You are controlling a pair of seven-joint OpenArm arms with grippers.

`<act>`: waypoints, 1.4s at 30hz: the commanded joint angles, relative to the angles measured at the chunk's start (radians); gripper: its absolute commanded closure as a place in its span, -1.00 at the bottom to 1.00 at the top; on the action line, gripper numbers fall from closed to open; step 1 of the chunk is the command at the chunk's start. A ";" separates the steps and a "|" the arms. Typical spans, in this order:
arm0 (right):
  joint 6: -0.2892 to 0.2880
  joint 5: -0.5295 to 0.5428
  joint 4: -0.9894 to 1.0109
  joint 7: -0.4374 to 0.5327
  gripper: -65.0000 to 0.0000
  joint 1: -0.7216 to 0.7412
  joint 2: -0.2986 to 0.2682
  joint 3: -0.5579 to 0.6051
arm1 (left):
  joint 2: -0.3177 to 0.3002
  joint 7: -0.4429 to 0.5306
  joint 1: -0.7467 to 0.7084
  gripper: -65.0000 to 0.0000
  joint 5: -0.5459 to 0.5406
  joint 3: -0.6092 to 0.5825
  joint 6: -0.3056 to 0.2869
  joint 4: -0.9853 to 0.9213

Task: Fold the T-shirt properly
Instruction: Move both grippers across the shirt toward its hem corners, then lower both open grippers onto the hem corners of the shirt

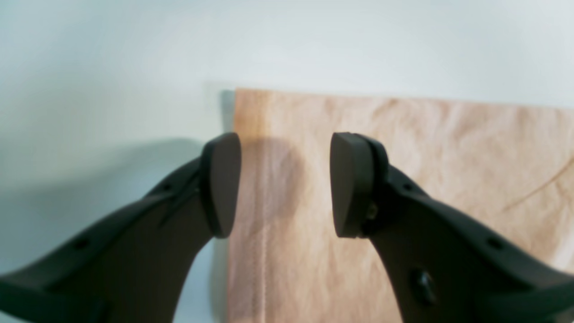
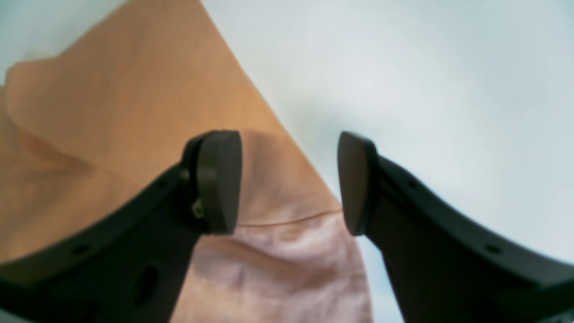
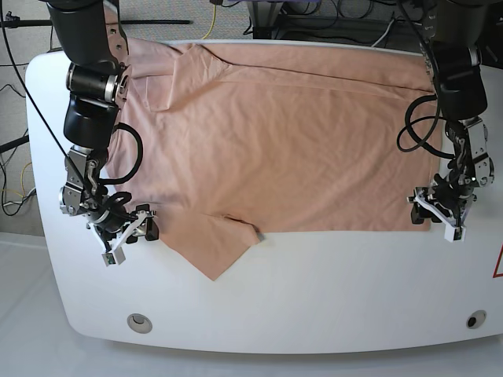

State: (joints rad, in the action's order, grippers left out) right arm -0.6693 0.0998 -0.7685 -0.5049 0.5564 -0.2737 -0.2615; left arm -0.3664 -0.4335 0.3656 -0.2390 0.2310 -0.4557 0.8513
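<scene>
A white, round-cornered table (image 3: 314, 290) fills the view, with small round metal fittings at 7 o'clock (image 3: 139, 320) and 4 o'clock (image 3: 471, 320). Dark cables (image 3: 330, 16) tangle at 12 o'clock.

A white tabletop (image 3: 314, 290) with rounded corners fills most of the base view, its surface glossy under even, bright light. Two small round fittings sit near its lower edge, one at lower left (image 3: 139, 320) and one at lower right (image 3: 471, 320). Dark cables (image 3: 314, 16) tangle along the top of the frame. A pale floor (image 3: 20, 314) shows at lower left.
</scene>
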 commanded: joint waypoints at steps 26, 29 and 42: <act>0.000 0.008 0.012 0.057 0.00 0.031 0.014 0.051 | -0.007 0.005 0.003 0.10 -0.009 0.002 0.006 0.017; 0.000 0.006 0.016 0.061 0.00 0.031 0.017 0.048 | -0.007 0.005 -0.001 0.09 -0.008 0.002 0.008 0.018; -0.011 0.002 0.023 0.071 -0.02 0.023 0.029 0.051 | -0.012 0.006 -0.005 0.08 0.004 0.015 0.013 0.012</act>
State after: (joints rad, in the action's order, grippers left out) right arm -0.6735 0.0879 -0.7376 -0.4522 0.5503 -0.2382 -0.2085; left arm -0.3611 -0.4496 0.3321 -0.2249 0.2462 -0.4419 0.8513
